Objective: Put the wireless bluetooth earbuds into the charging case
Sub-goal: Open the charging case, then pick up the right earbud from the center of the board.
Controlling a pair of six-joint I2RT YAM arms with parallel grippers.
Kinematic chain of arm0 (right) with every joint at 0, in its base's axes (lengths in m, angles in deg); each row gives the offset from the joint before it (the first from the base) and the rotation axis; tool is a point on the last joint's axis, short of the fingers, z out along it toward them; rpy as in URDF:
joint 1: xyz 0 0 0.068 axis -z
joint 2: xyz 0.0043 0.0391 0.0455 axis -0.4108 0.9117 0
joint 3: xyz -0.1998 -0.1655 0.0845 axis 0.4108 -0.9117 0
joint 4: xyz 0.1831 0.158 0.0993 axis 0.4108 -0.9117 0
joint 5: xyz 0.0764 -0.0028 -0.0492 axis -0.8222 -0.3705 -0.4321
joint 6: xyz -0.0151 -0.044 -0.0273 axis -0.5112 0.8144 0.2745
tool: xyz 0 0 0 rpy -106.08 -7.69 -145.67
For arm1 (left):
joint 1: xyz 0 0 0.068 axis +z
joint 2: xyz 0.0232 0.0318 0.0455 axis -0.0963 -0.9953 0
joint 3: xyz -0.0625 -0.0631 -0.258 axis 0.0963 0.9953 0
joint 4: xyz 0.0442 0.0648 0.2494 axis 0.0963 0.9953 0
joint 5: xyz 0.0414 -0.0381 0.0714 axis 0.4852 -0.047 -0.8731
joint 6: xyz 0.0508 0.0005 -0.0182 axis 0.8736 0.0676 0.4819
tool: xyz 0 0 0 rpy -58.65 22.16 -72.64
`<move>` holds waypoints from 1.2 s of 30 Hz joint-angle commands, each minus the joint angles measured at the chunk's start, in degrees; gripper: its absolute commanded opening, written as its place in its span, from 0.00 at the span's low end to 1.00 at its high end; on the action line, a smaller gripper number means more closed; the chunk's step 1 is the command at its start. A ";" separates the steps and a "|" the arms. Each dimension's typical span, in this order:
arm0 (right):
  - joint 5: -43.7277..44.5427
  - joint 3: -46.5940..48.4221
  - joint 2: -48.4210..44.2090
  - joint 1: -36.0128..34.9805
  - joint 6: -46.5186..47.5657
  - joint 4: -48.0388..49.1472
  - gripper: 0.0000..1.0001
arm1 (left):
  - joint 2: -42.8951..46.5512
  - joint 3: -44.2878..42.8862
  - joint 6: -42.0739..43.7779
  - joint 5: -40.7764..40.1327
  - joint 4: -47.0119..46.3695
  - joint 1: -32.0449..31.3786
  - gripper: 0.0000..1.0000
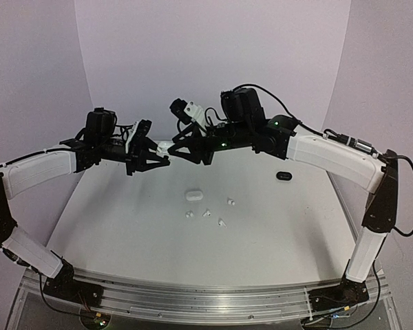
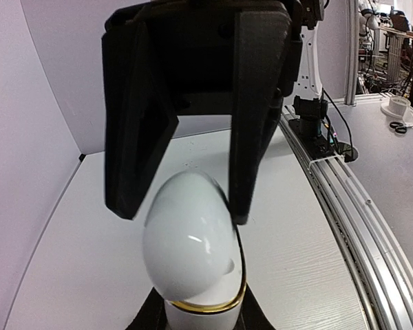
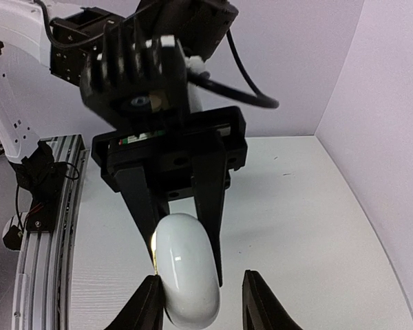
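Two arms with white shell links, black joints and looping black cables end in the black angular left gripper (image 1: pixel 158 159) and right gripper (image 1: pixel 179 147).

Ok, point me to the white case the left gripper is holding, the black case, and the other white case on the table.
white case held in the air (image 2: pixel 193 254), left wrist view, its glossy lid
black case (image 1: pixel 283 176), top view, its top face
white case on the table (image 1: pixel 193 194), top view, its top face

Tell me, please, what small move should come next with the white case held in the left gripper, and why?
Probably pry the lid further open: the left gripper grips the white case, which looks partly open along its gold seam, while white earbuds lie on the table.
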State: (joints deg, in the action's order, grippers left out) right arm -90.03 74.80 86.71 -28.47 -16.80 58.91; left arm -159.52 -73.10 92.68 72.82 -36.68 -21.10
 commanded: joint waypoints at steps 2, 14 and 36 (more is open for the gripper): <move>3.93 3.21 -0.24 0.98 -1.11 4.54 0.37 | 1.57 -0.34 4.53 1.46 3.04 -0.66 0.00; 4.54 2.06 0.48 1.06 -1.41 4.46 0.37 | 1.80 -0.20 -2.24 2.68 0.15 -0.70 0.00; -7.68 9.91 1.61 2.29 -9.81 6.78 0.68 | 4.16 9.05 -22.41 -2.39 -15.42 -0.78 0.00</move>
State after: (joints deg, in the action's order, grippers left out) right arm -93.37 80.60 87.73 -26.72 -22.83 61.83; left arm -159.31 -67.47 75.88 74.73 -42.69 -21.54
